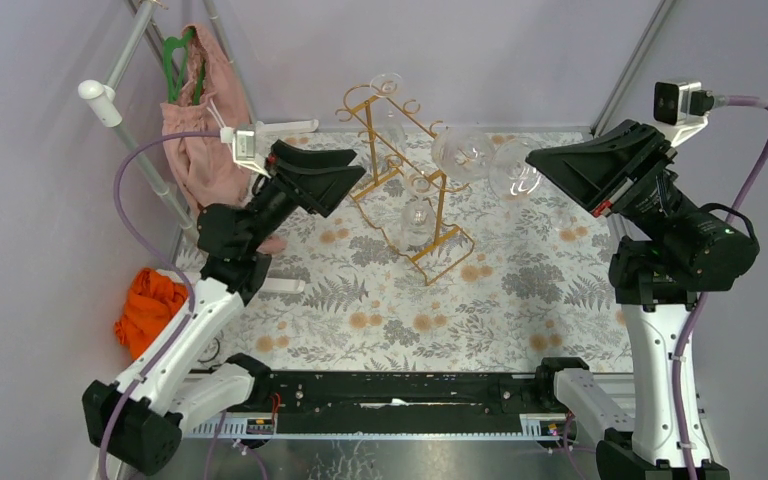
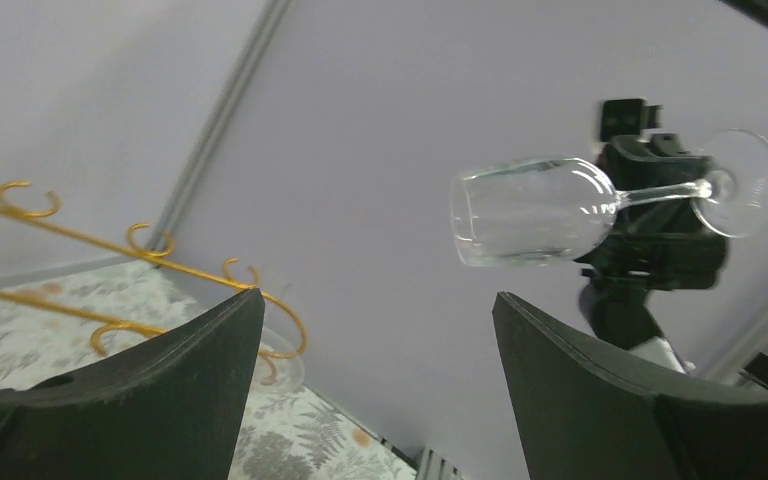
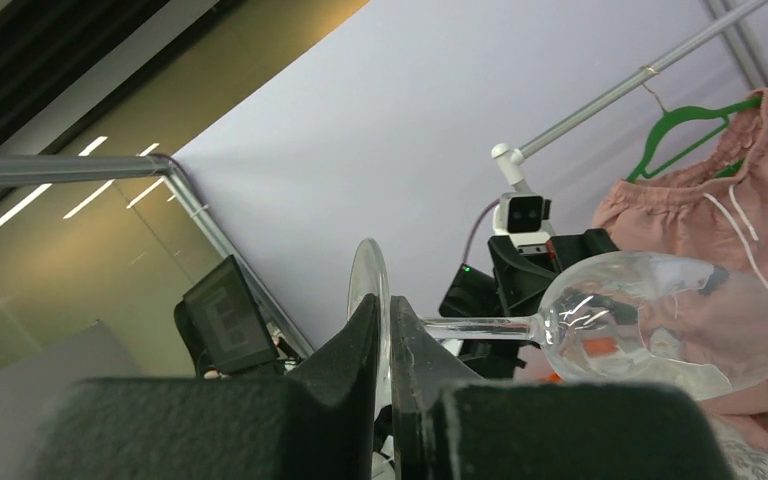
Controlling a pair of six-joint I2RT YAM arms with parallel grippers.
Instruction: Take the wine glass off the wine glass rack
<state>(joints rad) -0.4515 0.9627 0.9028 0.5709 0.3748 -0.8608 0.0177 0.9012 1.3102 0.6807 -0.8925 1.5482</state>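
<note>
Right wrist view: right pincer (image 3: pixel 388 330) clamps the foot of a clear wine glass (image 3: pixel 660 320), lying sideways right of the gold wire rack (image 1: pixel 400 170); left pincer (image 2: pixel 375 300) gapes wide left of that rack.

Clear glossy wine glass (image 3: pixel 660 320), gold metal wine glass rack (image 1: pixel 405 185), matt black plastic jaws, pink cloth (image 1: pixel 195 150).
</note>
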